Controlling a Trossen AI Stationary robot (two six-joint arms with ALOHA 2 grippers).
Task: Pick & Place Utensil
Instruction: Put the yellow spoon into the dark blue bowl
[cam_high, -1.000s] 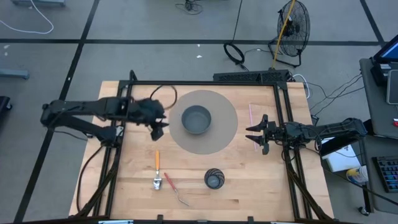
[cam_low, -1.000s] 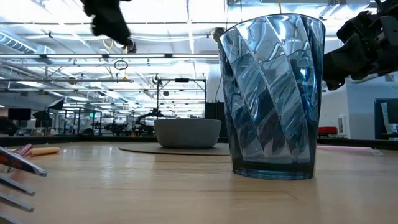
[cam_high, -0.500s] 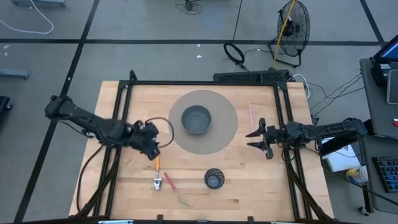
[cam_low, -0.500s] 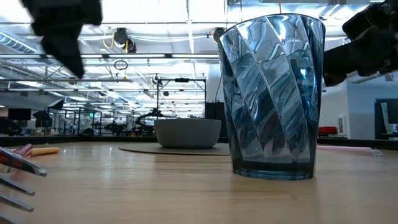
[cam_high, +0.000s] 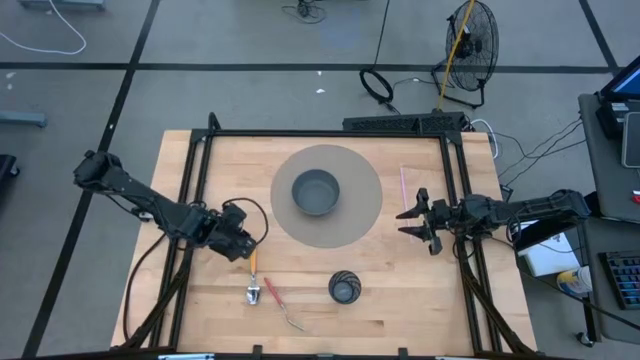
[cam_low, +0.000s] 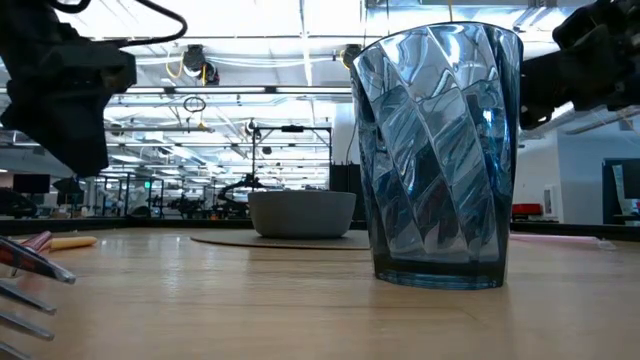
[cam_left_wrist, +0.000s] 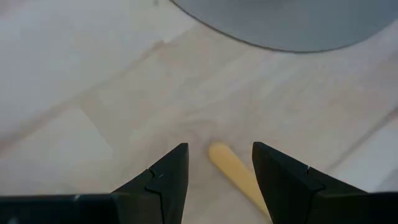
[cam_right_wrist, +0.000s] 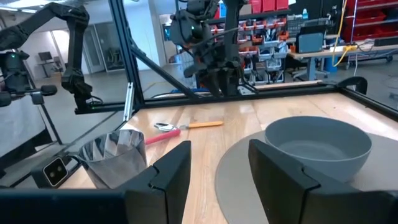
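Observation:
A spoon with an orange handle (cam_high: 253, 262) and a metal bowl (cam_high: 254, 294) lies flat on the wooden table near its front left. My left gripper (cam_left_wrist: 219, 147) hangs open just over the handle's far end (cam_left_wrist: 229, 167). One finger (cam_left_wrist: 168, 175) stands on each side of the handle, and neither touches it. A fork with a red handle (cam_high: 272, 294) lies beside the spoon. My right gripper (cam_high: 414, 216) waits open above the table's right part, pointing toward the table's left.
A grey bowl (cam_high: 316, 190) sits on a round grey mat (cam_high: 360, 215) at the table's middle. A blue ribbed glass (cam_high: 344, 288) stands near the front edge. A thin pink stick (cam_high: 403, 184) lies right of the mat. A black frame (cam_high: 330, 133) runs around the table.
My left gripper has swung from beside the mat toward the table's near edge. It has come down over the far end of the spoon's orange handle, rolling about its own axis on the way. Its fingers have stayed open.

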